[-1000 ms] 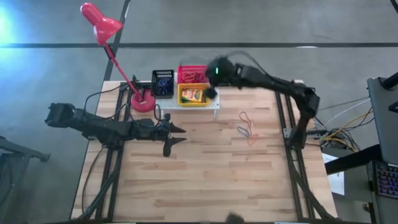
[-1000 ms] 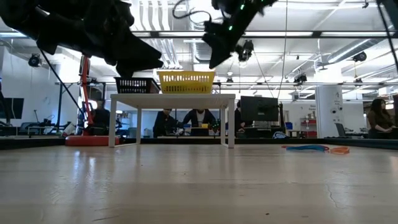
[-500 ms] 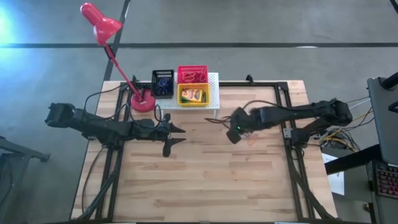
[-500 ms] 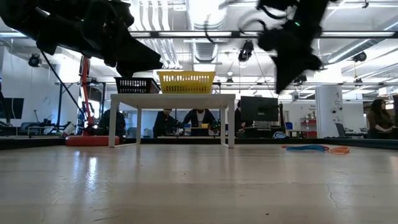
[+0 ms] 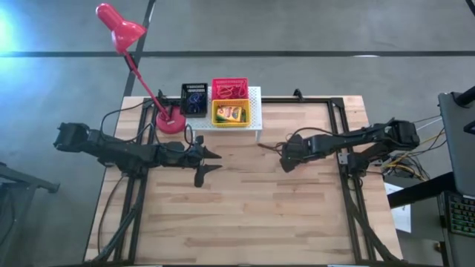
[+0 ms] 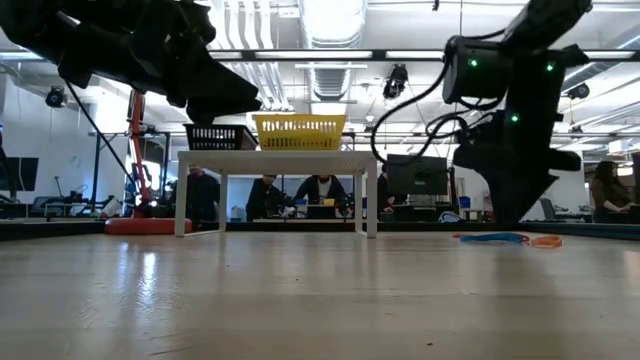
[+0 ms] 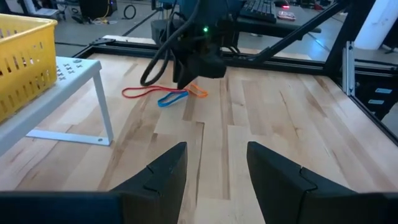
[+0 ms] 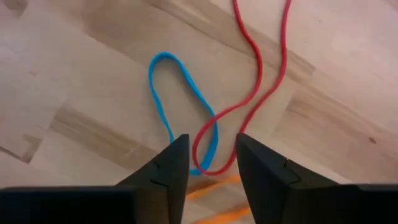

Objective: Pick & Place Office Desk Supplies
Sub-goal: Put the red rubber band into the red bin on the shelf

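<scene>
Blue (image 8: pixel 163 81), red (image 8: pixel 258 62) and orange (image 8: pixel 217 186) rubber bands lie flat on the table right of centre, overlapping. My right gripper (image 8: pixel 210 155) is open and points down just above them (image 6: pixel 505 215). Its fingers stand on either side of the spot where the blue and red bands cross. My left gripper (image 5: pixel 211 165) waits open at the table's left, level, pointing right. The black (image 5: pixel 194 99), red (image 5: pixel 229 88) and yellow (image 5: pixel 231 113) baskets stand on the white stand (image 5: pixel 256 111). A crayon box lies in the yellow basket.
A red desk lamp (image 5: pixel 141 67) stands on its base at the far left, beside the stand. The stand's legs (image 7: pixel 102 99) rest on the table near the far edge. Bare wood extends toward the near edge. People sit in the room beyond the table.
My right gripper has left the baskets at the far edge, swung toward the table's right and near side, and come down until it stands just over the rubber bands. The bands lie where they were.
</scene>
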Controlling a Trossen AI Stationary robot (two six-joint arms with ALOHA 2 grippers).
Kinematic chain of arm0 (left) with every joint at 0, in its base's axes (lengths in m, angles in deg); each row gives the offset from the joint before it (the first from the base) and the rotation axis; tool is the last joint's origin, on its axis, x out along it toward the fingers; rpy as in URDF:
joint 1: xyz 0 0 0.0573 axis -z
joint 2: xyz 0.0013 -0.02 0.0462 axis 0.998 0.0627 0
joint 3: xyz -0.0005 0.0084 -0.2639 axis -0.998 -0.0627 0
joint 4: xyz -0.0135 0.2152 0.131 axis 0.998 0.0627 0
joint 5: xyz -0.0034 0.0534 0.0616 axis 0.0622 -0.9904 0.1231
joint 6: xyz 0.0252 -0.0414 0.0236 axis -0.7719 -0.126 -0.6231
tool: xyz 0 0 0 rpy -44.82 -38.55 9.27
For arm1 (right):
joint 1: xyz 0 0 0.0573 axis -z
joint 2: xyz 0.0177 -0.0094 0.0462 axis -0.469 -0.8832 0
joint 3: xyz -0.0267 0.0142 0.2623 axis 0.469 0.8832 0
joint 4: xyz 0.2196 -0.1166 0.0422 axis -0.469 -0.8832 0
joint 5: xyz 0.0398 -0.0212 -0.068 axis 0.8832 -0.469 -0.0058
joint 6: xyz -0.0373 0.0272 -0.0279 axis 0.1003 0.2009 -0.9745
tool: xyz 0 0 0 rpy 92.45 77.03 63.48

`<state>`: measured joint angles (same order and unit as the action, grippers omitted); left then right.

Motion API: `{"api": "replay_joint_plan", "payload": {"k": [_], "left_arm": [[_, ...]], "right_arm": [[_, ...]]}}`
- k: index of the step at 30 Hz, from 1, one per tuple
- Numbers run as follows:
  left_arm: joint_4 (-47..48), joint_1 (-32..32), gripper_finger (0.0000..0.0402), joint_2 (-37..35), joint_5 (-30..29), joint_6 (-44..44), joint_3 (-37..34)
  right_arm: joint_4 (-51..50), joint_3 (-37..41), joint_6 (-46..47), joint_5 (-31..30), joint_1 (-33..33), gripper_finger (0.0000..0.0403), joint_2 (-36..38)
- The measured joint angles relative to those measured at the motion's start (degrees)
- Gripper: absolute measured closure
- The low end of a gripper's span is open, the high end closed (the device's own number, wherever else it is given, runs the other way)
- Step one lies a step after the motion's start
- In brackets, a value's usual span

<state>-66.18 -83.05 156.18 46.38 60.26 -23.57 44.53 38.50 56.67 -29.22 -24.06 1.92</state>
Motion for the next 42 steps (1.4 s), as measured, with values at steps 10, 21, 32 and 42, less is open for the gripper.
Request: {"api": "replay_joint_plan", "payload": {"k": [10,21,32,42], "left_arm": [[1.27,0.00,0.0229,0.00,-0.01,1.55,-0.02],[1.58,0.25,0.0229,0.00,-0.01,3.65,-0.01],[0.37,1.22,0.0229,0.04,-0.01,3.35,0.00],[-3.13,3.10,0.0229,0.09,0.01,-0.38,0.00]], "right_arm": [[5.27,4.12,-0.38,0.06,0.30,0.0345,0.07],[8.42,3.50,-5.56,0.69,-0.67,0.0393,1.30],[11.65,-5.63,-12.32,-1.71,-7.42,0.0395,8.10],[33.23,-7.08,-20.68,9.90,-14.71,0.0394,-0.50]]}}
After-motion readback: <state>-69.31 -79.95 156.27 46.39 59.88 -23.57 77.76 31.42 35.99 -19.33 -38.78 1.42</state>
